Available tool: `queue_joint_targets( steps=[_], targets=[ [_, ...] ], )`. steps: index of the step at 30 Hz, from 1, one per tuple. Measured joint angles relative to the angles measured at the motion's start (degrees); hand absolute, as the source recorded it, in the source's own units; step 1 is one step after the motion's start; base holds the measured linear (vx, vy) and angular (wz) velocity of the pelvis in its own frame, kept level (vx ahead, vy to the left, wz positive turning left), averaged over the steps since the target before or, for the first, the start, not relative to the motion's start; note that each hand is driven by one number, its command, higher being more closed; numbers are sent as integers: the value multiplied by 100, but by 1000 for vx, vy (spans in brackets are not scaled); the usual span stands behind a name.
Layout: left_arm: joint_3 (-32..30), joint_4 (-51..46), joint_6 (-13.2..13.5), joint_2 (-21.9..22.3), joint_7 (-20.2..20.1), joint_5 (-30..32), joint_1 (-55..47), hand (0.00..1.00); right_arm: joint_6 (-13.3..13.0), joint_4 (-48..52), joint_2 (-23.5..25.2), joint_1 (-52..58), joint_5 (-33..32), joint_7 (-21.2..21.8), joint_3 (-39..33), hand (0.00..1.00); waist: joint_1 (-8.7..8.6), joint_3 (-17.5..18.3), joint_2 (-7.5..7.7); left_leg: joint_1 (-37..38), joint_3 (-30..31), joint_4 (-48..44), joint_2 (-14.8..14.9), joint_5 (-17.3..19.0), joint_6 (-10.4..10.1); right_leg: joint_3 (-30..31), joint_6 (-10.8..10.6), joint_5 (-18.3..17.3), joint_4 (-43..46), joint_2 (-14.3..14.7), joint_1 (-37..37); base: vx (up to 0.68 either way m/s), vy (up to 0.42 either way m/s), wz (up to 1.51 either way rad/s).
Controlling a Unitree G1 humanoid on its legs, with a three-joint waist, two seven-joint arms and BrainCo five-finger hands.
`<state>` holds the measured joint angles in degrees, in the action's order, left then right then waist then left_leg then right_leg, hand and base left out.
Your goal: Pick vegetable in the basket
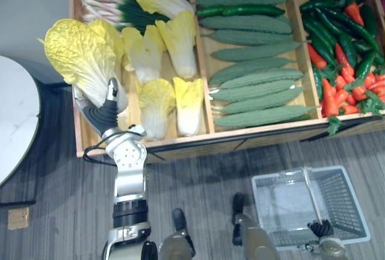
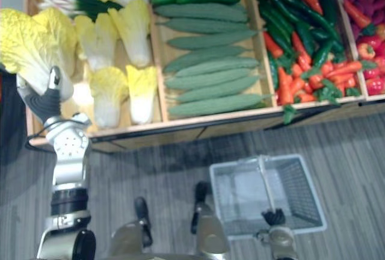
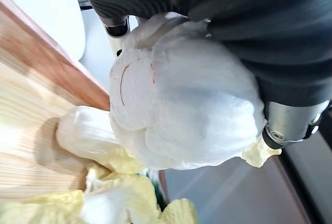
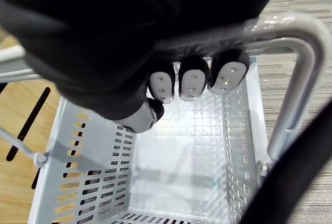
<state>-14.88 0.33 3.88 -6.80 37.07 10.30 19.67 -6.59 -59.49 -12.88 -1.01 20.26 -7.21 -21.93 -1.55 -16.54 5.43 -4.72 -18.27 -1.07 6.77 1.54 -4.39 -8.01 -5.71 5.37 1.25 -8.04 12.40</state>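
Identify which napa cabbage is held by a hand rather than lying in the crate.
The leftmost cabbage, gripped at its base by the left hand; other cabbages lie loose.

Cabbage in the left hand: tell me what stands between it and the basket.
Nothing visible does. The left hand holds the cabbage above the wooden crate's left end. The basket hangs from the right hand at lower right, across the floor; only its handle crosses the open top.
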Motion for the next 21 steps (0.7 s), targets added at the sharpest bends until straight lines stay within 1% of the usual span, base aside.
queue_joint_targets(
  steps=[2, 4, 5, 7, 8, 10, 11, 12, 13, 14, 16, 17, 19, 20, 21],
  targets=[
    [129, -103, 60, -1, -35, 1, -116, 100, 1, -4, 0, 80, -2, 0, -1, 100, -1, 144, 7, 22, -7, 0, 0, 2, -2, 11, -1, 1, -10, 1, -20, 7, -6, -2],
    [280, -243, 113, -18, -155, 1, -257, 100, 2, -4, -22, 133, -2, 1, -11, 100, 0, 172, -10, 196, -32, 7, 2, 36, -19, 52, -2, 1, -30, 9, -181, -4, -4, -8],
    [353, -298, 138, -38, -225, 1, -351, 100, 2, -3, -36, 148, -4, 4, -13, 100, -5, 244, -21, 218, -68, 6, 1, 54, -16, 89, -2, 1, -30, 12, -187, -24, 3, -18],
    [577, -435, 318, -93, -446, 2, -596, 100, -5, 15, -141, 176, -4, 22, -13, 100, 0, 355, -60, 320, -212, 0, -11, 114, -28, 243, -40, 25, -40, 16, -201, -21, 9, -30],
    [638, -453, 356, -107, -512, 2, -652, 100, -8, 17, -193, 195, -4, 23, -13, 100, -2, 390, -86, 340, -250, -3, -15, 129, -22, 279, -47, 30, -40, 16, -201, -15, 22, -39],
    [915, -482, 521, -238, -799, 0, -863, 100, -8, 94, -467, 270, 0, 64, -6, 100, -9, 529, -208, 452, -468, 0, -42, 205, -16, 502, -105, 65, -83, 23, -208, -4, 29, -44],
    [1007, -497, 553, -274, -858, 1, -895, 100, -8, 115, -551, 290, 1, 88, -2, 100, -9, 549, -242, 495, -519, 4, -51, 217, -14, 556, -118, 74, -106, 24, -221, -2, 31, -42],
    [1191, -571, 609, -350, -1011, 0, -957, 100, -7, 152, -716, 315, 9, 154, 11, 100, -27, 591, -312, 529, -619, 8, -64, 245, -8, 647, -140, 88, -123, 26, -234, 19, 31, -41],
    [1370, -673, 721, -430, -1144, 0, -1036, 100, -2, 271, -870, 353, 23, 208, 90, 100, -73, 619, -361, 611, -718, 10, -63, 288, -10, 743, -156, 98, -129, 37, -256, 12, 29, -41],
    [1447, -721, 789, -488, -1225, 0, -1081, 100, -3, 316, -955, 355, 51, 259, 168, 100, -101, 631, -376, 648, -779, 6, -64, 309, -11, 805, -164, 103, -127, 47, -262, 32, 23, -48],
    [1754, -772, 1017, -720, -1476, 1, -1114, 100, -55, 590, -1226, 358, 230, 332, 429, 100, -162, 675, -411, 800, -1026, 10, -61, 382, -19, 1040, -201, 126, -129, 86, -270, 16, 14, -53],
    [1825, -772, 1042, -754, -1527, 1, -1109, 100, -95, 645, -1303, 361, 233, 368, 505, 100, -172, 693, -416, 839, -1095, 8, -65, 401, -20, 1102, -211, 133, -133, 96, -270, 16, 11, -52],
    [2073, -772, 1203, -872, -1744, -16, -1109, 100, -178, 924, -1527, 421, 243, 483, 767, 100, -184, 724, -428, 993, -1329, -6, -85, 486, -25, 1344, -239, 151, -132, 133, -287, 12, 13, -51],
    [2141, -772, 1236, -922, -1794, -30, -1109, 100, -205, 982, -1563, 438, 243, 513, 821, 100, -195, 730, -426, 1025, -1388, -10, -88, 502, -24, 1388, -243, 154, -133, 139, -294, -4, 6, -38],
    [2226, -772, 1263, -998, -1869, -30, -1109, 100, -238, 1046, -1608, 449, 243, 535, 920, 100, -240, 739, -422, 1073, -1437, -10, -95, 524, -25, 1442, -248, 157, -134, 145, -314, -9, -8, -25]
  ],
)
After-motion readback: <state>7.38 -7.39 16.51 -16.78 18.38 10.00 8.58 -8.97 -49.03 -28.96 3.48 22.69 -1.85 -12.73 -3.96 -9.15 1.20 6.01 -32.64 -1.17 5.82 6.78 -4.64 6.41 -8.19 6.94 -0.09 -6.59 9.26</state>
